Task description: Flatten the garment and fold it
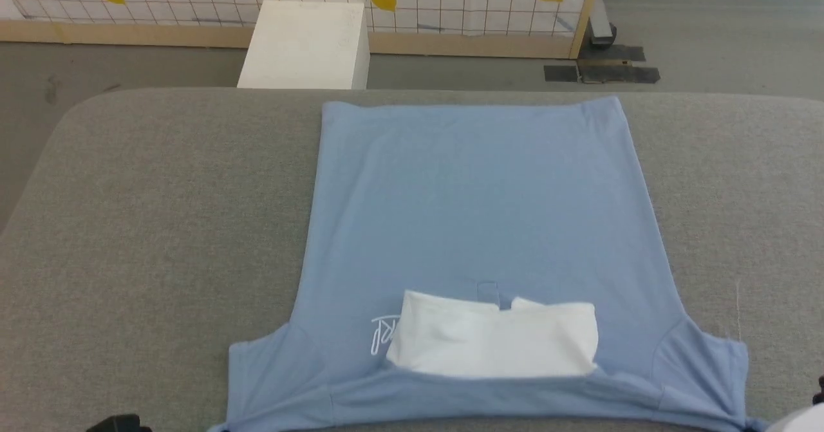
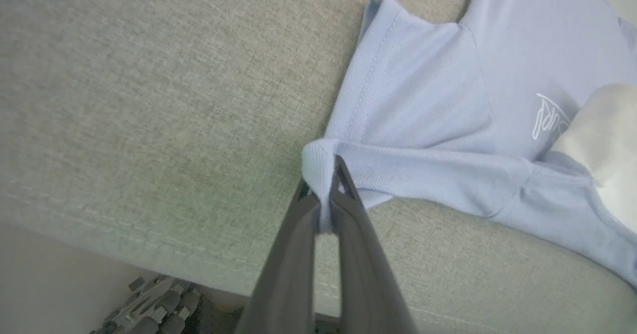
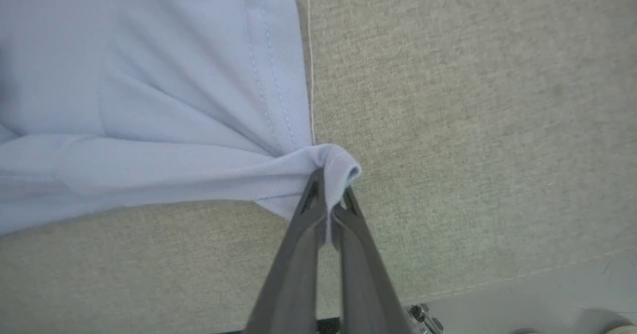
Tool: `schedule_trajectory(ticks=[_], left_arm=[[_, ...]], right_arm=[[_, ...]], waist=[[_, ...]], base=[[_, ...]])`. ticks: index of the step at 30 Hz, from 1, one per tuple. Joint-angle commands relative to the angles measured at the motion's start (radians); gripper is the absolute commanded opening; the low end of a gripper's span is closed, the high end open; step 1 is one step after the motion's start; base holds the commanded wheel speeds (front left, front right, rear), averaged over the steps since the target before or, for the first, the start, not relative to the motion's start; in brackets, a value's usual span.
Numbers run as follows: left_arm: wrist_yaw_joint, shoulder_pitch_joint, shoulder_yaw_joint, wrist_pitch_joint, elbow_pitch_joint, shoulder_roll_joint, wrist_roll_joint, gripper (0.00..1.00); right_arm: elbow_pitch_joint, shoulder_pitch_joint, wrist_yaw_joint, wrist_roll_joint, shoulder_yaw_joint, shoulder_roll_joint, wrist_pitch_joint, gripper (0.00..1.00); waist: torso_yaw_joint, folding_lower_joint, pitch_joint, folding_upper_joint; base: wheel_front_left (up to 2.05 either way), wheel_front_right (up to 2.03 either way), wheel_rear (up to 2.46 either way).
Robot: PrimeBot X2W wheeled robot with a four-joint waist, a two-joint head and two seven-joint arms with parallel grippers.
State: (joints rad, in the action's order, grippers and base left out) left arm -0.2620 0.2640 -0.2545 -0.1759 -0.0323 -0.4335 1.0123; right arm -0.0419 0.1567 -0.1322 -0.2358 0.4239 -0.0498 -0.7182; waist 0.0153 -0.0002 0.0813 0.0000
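The garment [image 1: 476, 213], a light blue T-shirt, lies spread flat on the grey padded table [image 1: 161, 226], its hem far from me and its collar near, where white fabric [image 1: 496, 342] and a small white mark [image 1: 384, 334] show. In the left wrist view my left gripper [image 2: 326, 179] is shut on the bunched corner of one sleeve [image 2: 398, 100], near the table's front edge. Over on the other side, my right gripper [image 3: 331, 184] is shut on the corner of the opposite sleeve [image 3: 199, 125]. Both pinched corners lift slightly off the cloth surface.
A white box [image 1: 306, 46] stands on the floor behind the table's far edge. Behind it runs a wood-framed screen with a lemon print [image 1: 450, 0]. A loose thread [image 3: 309, 50] lies on the table by the right sleeve. Bare table surface lies left and right of the shirt.
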Motion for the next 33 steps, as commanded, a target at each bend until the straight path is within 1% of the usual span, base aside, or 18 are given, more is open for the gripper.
schedule_trajectory(ticks=[1, 5, 6, 8, 9, 14, 19, 22, 26, 29, 33], left_arm=[[-0.011, 0.017, 0.003, -0.002, 0.001, -0.005, -0.001, 0.0], [-0.011, 0.015, -0.007, -0.004, -0.003, 0.005, 0.001, 0.0], [-0.008, 0.011, -0.008, -0.002, -0.005, 0.008, 0.001, 0.0], [-0.001, 0.003, -0.008, 0.007, -0.01, 0.011, -0.001, 0.0], [0.001, 0.0, -0.007, 0.011, -0.013, 0.013, 0.0, 0.0], [0.014, -0.017, -0.002, 0.032, -0.034, 0.014, -0.007, 0.0], [0.028, -0.053, -0.005, 0.046, -0.058, 0.016, -0.02, 0.0], [0.032, -0.084, -0.014, 0.048, -0.079, 0.02, -0.031, 0.0], [0.04, -0.131, -0.031, 0.053, -0.103, 0.029, -0.049, 0.0], [0.048, -0.162, -0.043, 0.057, -0.111, 0.039, -0.058, 0.0], [0.057, -0.193, -0.055, 0.066, -0.099, 0.055, -0.065, 0.0]], right_arm=[[-0.018, 0.018, 0.002, -0.013, 0.001, -0.001, -0.005, 0.0], [-0.089, 0.022, 0.002, -0.032, -0.009, -0.001, 0.011, 0.0], [-0.105, 0.017, 0.002, -0.034, -0.009, -0.001, 0.028, 0.17], [-0.116, 0.006, 0.002, -0.043, -0.019, -0.001, 0.066, 0.97], [-0.117, 0.0, 0.002, -0.054, -0.021, -0.001, 0.083, 1.0], [-0.065, -0.053, 0.002, -0.073, -0.026, -0.001, 0.22, 1.0], [0.021, -0.15, 0.002, -0.046, -0.042, -0.001, 0.35, 1.0], [0.046, -0.255, 0.002, -0.007, -0.053, -0.001, 0.421, 1.0], [0.006, -0.415, 0.002, 0.034, -0.064, -0.036, 0.486, 1.0], [-0.066, -0.542, 0.002, 0.055, -0.06, -0.085, 0.501, 1.0], [-0.171, -0.672, 0.002, 0.104, -0.047, -0.143, 0.508, 1.0]], waist=[[0.002, 0.0002, -0.001, 0.0], [0.005, 0.0002, 0.003, 0.0], [0.005, 0.0002, 0.003, 0.0], [0.005, 0.0002, 0.004, 0.0], [0.005, 0.0002, 0.005, 0.0], [0.008, 0.0002, 0.015, 0.0], [0.025, 0.0002, 0.048, 0.0], [0.049, 0.0002, 0.088, 0.0], [0.088, 0.0002, 0.151, 0.0], [0.123, 0.0002, 0.205, 0.0], [0.163, 0.0002, 0.256, 0.0]], base=[[0.0, 0.0, 0.0], [0.0, 0.0, 0.0], [0.0, 0.0, 0.0], [0.0, 0.0, 0.0], [0.0, 0.0, 0.0], [0.0, 0.0, 0.0], [0.0, 0.0, 0.0], [0.0, 0.0, 0.0], [0.0, 0.0, 0.0], [0.0, 0.0, 0.0], [0.0, 0.0, 0.0]])
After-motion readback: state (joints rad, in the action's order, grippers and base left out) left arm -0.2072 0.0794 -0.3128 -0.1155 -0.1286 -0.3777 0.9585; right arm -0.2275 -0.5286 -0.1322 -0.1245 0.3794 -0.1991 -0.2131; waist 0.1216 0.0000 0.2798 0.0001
